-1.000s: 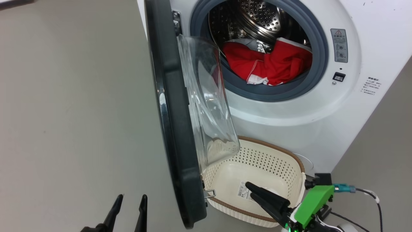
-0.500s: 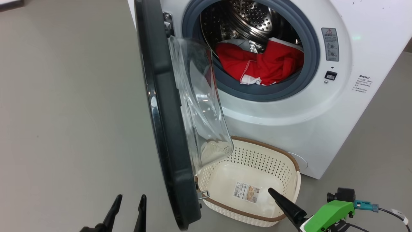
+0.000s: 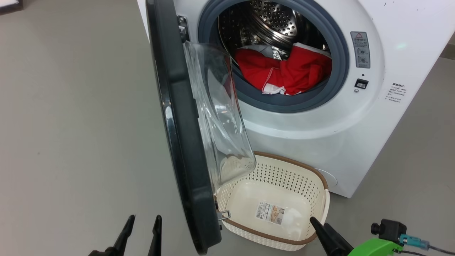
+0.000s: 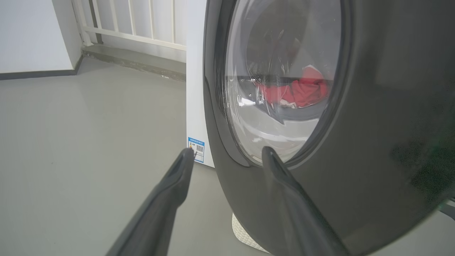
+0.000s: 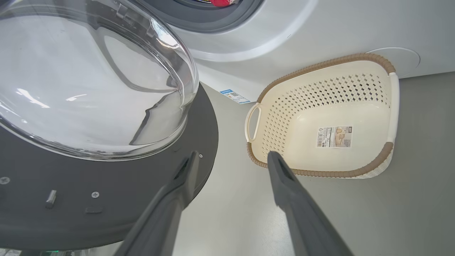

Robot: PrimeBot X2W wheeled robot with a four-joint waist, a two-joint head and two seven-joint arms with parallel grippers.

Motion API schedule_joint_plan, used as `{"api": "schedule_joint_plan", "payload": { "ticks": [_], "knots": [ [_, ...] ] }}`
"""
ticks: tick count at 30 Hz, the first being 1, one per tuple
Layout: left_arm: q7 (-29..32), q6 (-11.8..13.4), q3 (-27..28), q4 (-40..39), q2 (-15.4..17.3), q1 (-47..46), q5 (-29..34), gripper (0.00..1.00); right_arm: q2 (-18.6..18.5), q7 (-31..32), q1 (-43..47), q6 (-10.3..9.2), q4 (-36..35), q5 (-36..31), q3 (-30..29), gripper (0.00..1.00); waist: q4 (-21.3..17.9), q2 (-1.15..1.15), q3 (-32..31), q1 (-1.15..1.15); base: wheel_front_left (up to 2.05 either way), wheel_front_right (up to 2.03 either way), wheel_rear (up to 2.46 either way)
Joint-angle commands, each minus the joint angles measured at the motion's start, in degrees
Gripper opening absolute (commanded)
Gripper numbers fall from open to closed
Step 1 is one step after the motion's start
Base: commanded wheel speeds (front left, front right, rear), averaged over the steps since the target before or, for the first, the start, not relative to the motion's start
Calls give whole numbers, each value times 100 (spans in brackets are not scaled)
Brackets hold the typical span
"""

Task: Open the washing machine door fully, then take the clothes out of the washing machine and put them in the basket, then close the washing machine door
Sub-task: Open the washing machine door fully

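Observation:
The white washing machine (image 3: 305, 135) stands with its door (image 3: 181, 135) swung out edge-on towards me, glass bowl facing right. Red clothes (image 3: 284, 71) with white stitching lie in the steel drum. The cream basket (image 3: 284, 174) sits on the floor under the door, holding just its paper label. My left gripper (image 3: 145, 217) is open, low and left of the door. In the left wrist view my left gripper (image 4: 226, 150) faces the door (image 4: 373, 124), and the clothes (image 4: 298, 92) show through its glass. My right gripper (image 3: 319, 222) is open by the basket's near right corner. In the right wrist view my right gripper (image 5: 233, 154) is empty between the door (image 5: 106, 199) and the basket (image 5: 320, 65).
Grey floor (image 3: 71, 124) spreads wide to the left of the door. A white railing (image 4: 142, 21) and a wall stand behind the machine's side. A metal latch hook (image 3: 224, 214) sticks out of the door's lower edge. A green arm part (image 3: 373, 247) with a cable is at lower right.
My right gripper has drawn back out of the basket, down and to the right. The head camera has shifted slightly. My left gripper holds its place.

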Motion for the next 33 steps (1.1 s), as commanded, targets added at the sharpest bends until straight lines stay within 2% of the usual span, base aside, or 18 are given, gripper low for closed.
{"api": "schedule_joint_plan", "payload": {
  "ticks": [1, 6, 11, 20, 22, 33],
  "knots": [
    [-70, -37, 183, -106, 44, -68, 49, 100, -118, -292, -125, 44, -49, -116, 263, 100, -6, 0, 4, 0, 0, 0, 0],
    [-70, -42, 187, -111, 44, -81, 56, 100, -336, -876, -279, 44, 146, -392, 750, 100, -24, 0, 33, 0, 0, 0, 0],
    [-70, -38, 193, -113, 44, -89, 56, 100, -492, -1053, -445, 44, 309, -948, 901, 100, -45, 0, 57, 0, 0, 0, 0],
    [-70, -36, 206, -101, 44, -123, 33, 100, -262, -1059, -130, 44, -54, -2831, -2, 100, -49, 0, 83, 0, 0, 0, 0],
    [-70, -36, 207, -100, 44, -128, 31, 100, -220, -1060, -77, 44, -121, -3012, -116, 100, -49, 0, 86, 0, 0, 0, 0],
    [-70, -26, 219, -111, 44, -151, 50, 100, 436, -1060, 544, 44, -1034, -4826, -1595, 100, -45, 0, 63, 0, 0, 0, 0]
  ]
}}
